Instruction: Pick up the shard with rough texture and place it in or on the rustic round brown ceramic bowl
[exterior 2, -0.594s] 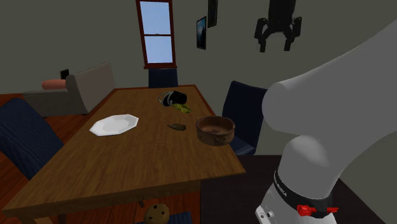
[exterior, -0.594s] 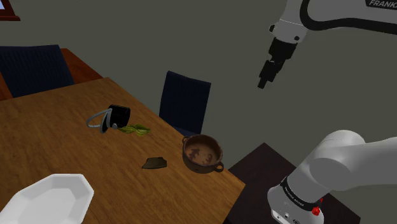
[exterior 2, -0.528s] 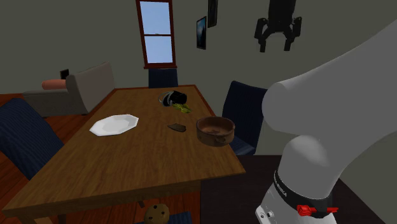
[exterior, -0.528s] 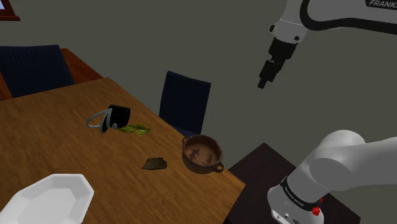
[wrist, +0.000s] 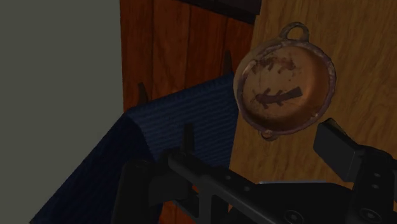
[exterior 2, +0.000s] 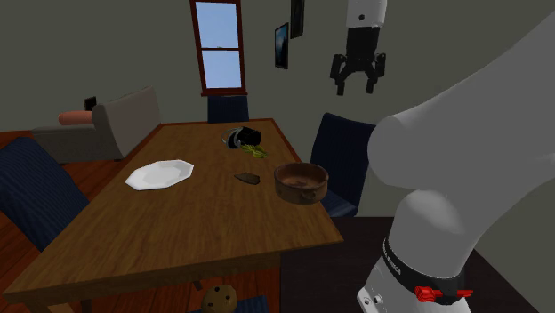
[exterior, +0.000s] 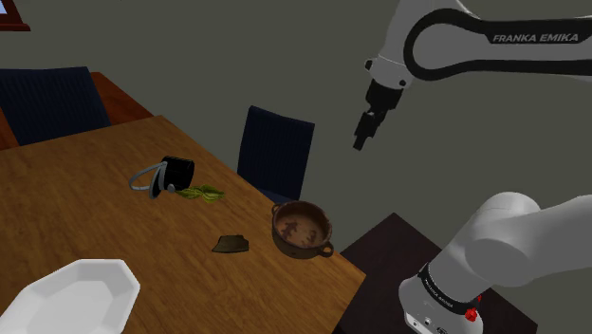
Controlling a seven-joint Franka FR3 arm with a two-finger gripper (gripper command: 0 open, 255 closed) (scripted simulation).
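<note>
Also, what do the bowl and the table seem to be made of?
The bowl looks like ceramic, probably glazed: mottled brown, dark painted marks inside, small loop handles. The table looks like wood: warm brown with visible grain streaks, matte finish.

Dark shard (exterior: 231, 245) lies beside upright brown bowl (exterior: 302, 230).

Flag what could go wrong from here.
1. The shard lies flat and low on the table; the open hand, high above, may hit wood before gripping it.
2. The bowl sits close beside the shard, so the descending hand could nudge it.
3. The bowl is near the table's edge; a knock might push it off.
</note>
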